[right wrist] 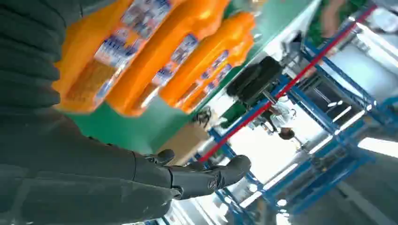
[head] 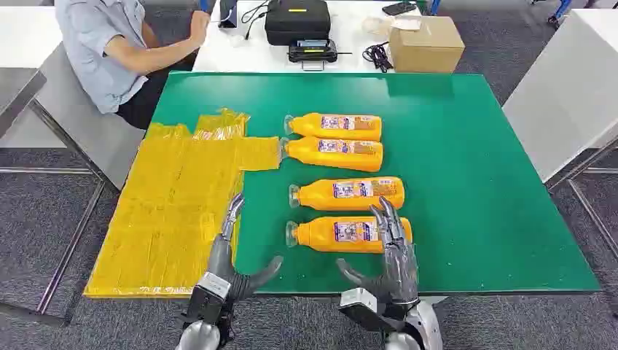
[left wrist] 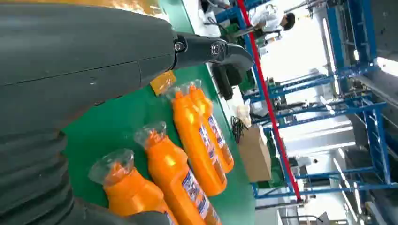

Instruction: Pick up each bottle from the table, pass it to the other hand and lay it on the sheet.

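We see both the right robot hand [head: 392, 251] and left robot hand [head: 227, 251] released. The nearest bottle [head: 350, 233], under the right fingertips, looks full, stiff, slippery; we advise gripping mid-label.

Green-topped bench [head: 474, 182], carrying: one crinkled yellow sheet [head: 175, 211], lying along its left side and overhanging the left edge; four orange bottles [head: 342, 179], lying on their sides in a column on the bare green top just right of the sheet, clear caps pointing toward it, labels facing up.
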Robot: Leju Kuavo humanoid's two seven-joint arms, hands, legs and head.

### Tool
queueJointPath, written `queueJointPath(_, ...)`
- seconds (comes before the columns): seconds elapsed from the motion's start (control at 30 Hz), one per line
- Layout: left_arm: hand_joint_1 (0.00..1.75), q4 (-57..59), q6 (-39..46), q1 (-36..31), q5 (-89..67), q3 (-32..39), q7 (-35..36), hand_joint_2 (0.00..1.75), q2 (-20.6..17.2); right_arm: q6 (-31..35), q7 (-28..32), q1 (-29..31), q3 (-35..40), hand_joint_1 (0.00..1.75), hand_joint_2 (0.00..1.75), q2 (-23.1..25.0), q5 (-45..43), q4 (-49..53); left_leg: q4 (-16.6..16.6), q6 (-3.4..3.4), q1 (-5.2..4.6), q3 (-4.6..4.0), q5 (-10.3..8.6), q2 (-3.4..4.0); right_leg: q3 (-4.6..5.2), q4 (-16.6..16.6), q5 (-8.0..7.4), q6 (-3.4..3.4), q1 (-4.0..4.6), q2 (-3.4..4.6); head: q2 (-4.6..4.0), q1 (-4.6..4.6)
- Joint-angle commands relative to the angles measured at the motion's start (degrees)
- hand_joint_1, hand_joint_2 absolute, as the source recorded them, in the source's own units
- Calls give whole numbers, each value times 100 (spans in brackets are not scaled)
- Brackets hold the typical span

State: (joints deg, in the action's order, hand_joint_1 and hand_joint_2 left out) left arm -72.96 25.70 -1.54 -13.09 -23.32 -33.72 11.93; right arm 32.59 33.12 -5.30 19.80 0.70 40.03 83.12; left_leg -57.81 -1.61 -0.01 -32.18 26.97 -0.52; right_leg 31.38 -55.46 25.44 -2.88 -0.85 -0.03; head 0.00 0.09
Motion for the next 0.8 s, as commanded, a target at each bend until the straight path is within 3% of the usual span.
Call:
queueJointPath(0.03, 0, 531, -2, -257, -26, -149, -93, 175, 95, -378, -409, 256, 9, 0, 175, -918, 511, -106, 2, 4, -1, 9, -2, -4, -12, 5, -2, 6, -1, -7, 0, 0)
queueJointPath(0.8, 0, 350, -209, -279, -15, -734, -95, 175, 92, -1914, -1114, 1640, 578, 0, 175, -1370, 1026, -1704, 2, 4, -6, 9, -2, 12, -6, 4, -8, 2, -6, 9, 0, 0)
